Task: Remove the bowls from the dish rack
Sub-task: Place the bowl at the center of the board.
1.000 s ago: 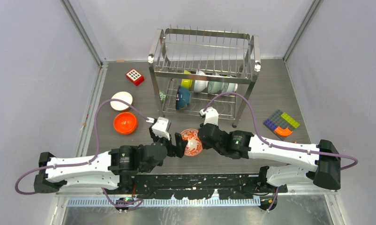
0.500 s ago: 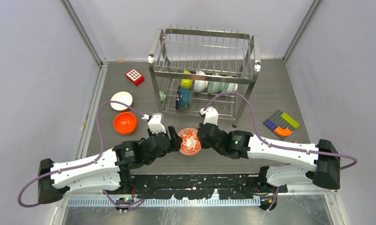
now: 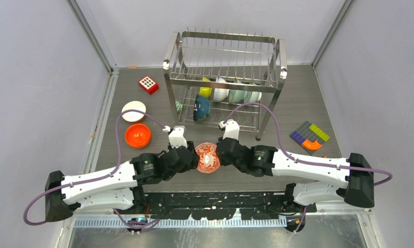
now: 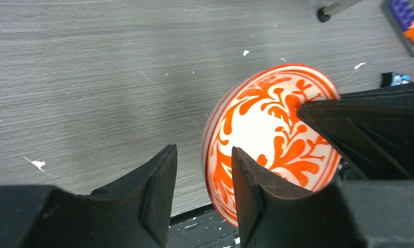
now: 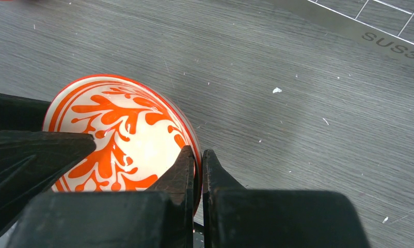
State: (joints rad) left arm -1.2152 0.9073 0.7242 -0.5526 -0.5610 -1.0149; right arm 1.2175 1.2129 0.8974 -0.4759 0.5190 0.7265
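A red-and-white patterned bowl (image 3: pixel 206 157) (image 4: pixel 277 119) (image 5: pixel 122 134) hangs tilted on edge above the table's near middle. My right gripper (image 3: pixel 219 155) (image 5: pixel 198 152) is shut on its right rim. My left gripper (image 3: pixel 194 158) (image 4: pixel 203 150) straddles the opposite rim, one finger inside the bowl and one outside, with a gap still showing. The dish rack (image 3: pixel 223 36) stands at the back and holds a lime-yellow bowl (image 3: pixel 206 89), a white bowl (image 3: pixel 220 90), a pale teal bowl (image 3: pixel 241 94) and a dark blue bowl (image 3: pixel 201 107). A white bowl (image 3: pixel 133 111) and an orange bowl (image 3: pixel 138 135) sit on the table at the left.
A red block with white dots (image 3: pixel 148 84) lies left of the rack. Flat coloured toy bricks (image 3: pixel 309 135) lie at the right. The rack's foot (image 4: pixel 323 13) shows beyond the held bowl. Grey walls close in both sides.
My left arm has moved right up to the patterned bowl and its jaws have narrowed around the rim. The right gripper has kept its grip and shifted the bowl slightly left.
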